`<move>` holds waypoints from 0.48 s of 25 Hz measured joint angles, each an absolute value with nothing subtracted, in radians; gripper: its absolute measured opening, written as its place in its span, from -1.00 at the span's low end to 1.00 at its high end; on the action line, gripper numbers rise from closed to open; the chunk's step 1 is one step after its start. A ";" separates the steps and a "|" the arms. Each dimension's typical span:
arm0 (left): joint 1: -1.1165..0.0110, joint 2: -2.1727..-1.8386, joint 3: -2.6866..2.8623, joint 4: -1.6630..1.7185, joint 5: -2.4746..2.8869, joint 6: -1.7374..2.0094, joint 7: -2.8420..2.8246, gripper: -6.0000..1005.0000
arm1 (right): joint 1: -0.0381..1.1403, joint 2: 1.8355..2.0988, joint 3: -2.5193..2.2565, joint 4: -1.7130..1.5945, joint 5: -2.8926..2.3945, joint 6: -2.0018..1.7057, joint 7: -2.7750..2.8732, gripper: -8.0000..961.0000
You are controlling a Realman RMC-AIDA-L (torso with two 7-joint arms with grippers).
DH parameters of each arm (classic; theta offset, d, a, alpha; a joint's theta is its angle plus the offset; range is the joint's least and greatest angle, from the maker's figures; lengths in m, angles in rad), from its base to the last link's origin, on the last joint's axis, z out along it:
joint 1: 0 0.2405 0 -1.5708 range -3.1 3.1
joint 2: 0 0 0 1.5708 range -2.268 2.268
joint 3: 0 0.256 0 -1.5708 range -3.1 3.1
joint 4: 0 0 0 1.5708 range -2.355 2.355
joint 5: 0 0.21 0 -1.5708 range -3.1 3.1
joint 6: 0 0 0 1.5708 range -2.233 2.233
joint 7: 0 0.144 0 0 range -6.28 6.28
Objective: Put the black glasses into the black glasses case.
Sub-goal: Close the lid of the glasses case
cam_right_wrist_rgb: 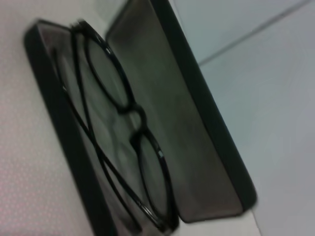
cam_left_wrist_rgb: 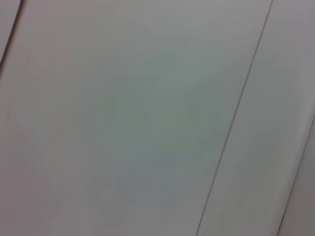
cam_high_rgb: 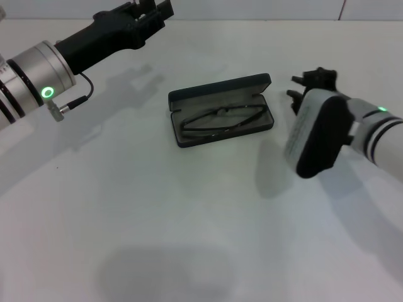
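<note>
The black glasses point(cam_right_wrist_rgb: 123, 132) lie folded lengthwise inside the open black glasses case point(cam_high_rgb: 220, 109).

Plain white table point(cam_high_rgb: 189, 239) spread before me from near edge to far, soft grey shadows falling across it on my left and near side, pale wall point(cam_high_rgb: 264, 7) rising just beyond its far edge, thin dark seams dividing the wall's panels point(cam_left_wrist_rgb: 147, 123).

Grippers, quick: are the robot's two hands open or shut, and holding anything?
Left gripper: raised at the table's far left; cannot tell, nothing seen in it.
Right gripper: beside the black glasses case; cannot tell, holding nothing visible.
</note>
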State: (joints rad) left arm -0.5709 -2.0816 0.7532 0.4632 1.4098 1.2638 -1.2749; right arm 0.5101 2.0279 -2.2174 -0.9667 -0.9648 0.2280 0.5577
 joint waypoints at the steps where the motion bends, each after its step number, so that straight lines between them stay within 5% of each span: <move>1: -0.571 -2.082 0.753 0.463 1.410 1.264 -1.275 -0.02 | 0.502 2.028 -2.202 -0.971 -0.963 0.220 0.562 -0.56; 12: -0.580 -2.082 0.758 0.459 1.445 1.184 -1.270 -0.02 | 0.324 1.973 -1.677 -0.933 -0.771 -0.602 0.745 -0.56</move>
State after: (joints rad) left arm -0.5796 -2.0820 0.7585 0.4587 1.4447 1.1842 -1.2700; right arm 0.3237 1.9733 -1.6770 -0.9327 -0.7709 -0.6017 0.7448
